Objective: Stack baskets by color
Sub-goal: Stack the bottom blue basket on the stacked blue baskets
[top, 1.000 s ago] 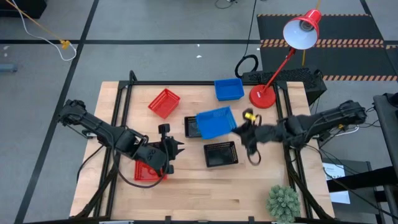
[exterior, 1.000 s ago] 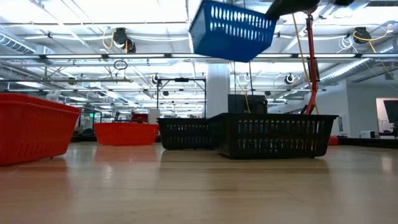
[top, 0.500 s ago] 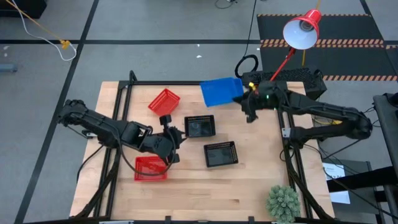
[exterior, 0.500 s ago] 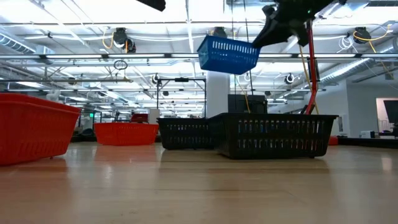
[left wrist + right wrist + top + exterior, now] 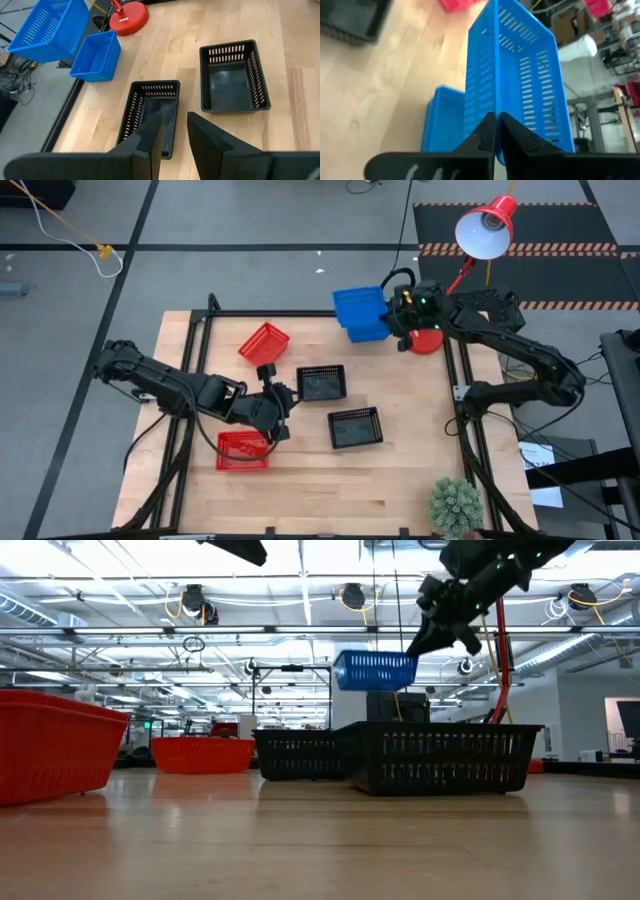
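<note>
My right gripper [image 5: 392,327] is shut on a blue basket [image 5: 352,308] held in the air at the table's far edge, over a second blue basket [image 5: 95,55] that rests on the table beside the lamp base. Two black baskets [image 5: 322,383] [image 5: 354,427] stand apart in the middle. One red basket [image 5: 264,343] sits far left of them, another [image 5: 242,450] near left. My left gripper [image 5: 175,117] hovers open between the near red basket and the black ones, nothing between its fingers. My right gripper pinches one wall of the blue basket at its rim [image 5: 492,107], on the side facing the table's right, a finger on each face of the wall. The fingers slant down from the table's right. The basket hangs clear of the table, about level [image 5: 375,670].
A red desk lamp's round base [image 5: 423,338] stands right next to the blue baskets at the far right. A small green plant [image 5: 455,505] sits at the near right corner. Black frame rails [image 5: 190,370] run along the table's sides. Bare wood lies along the near edge.
My right gripper has swung from the table's middle to the far edge, carrying the blue basket over the other blue one; the basket has gone from tilted to about level. My left gripper has shifted a little away from the near red basket toward the black baskets.
</note>
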Controlling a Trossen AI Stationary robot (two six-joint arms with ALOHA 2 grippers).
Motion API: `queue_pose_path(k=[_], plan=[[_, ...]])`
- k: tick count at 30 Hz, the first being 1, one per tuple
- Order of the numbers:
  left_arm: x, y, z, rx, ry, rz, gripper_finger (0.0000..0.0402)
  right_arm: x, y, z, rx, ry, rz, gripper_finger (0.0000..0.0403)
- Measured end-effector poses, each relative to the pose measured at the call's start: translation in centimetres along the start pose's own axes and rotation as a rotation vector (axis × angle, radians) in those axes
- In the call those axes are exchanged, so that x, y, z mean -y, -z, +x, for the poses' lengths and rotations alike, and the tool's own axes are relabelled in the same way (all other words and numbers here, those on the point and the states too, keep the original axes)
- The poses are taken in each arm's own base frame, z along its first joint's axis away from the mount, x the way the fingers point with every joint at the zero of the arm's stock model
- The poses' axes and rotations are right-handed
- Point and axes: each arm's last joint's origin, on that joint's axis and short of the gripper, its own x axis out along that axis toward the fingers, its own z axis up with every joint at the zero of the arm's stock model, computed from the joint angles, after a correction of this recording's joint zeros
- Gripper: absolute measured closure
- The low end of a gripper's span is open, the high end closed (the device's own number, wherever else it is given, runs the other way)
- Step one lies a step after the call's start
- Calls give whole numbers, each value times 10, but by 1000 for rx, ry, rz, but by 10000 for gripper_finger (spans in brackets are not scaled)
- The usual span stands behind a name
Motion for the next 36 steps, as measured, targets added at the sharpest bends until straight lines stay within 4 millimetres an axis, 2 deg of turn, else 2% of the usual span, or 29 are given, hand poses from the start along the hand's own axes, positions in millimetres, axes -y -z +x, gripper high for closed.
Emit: queue_pose_path(k=[7, 21, 28, 36], plan=[[0, 0, 0, 0, 0, 0, 309, 7, 22, 11, -16, -38, 44, 396], [0, 0, 0, 1, 1, 0, 309, 9, 37, 8, -33, -70, 92, 396], [0, 0, 0, 3, 1, -1, 309, -9, 52, 17, -51, -88, 26, 396], [0, -1, 0, 10, 3, -5, 309, -19, 64, 25, -65, -77, 24, 396]])
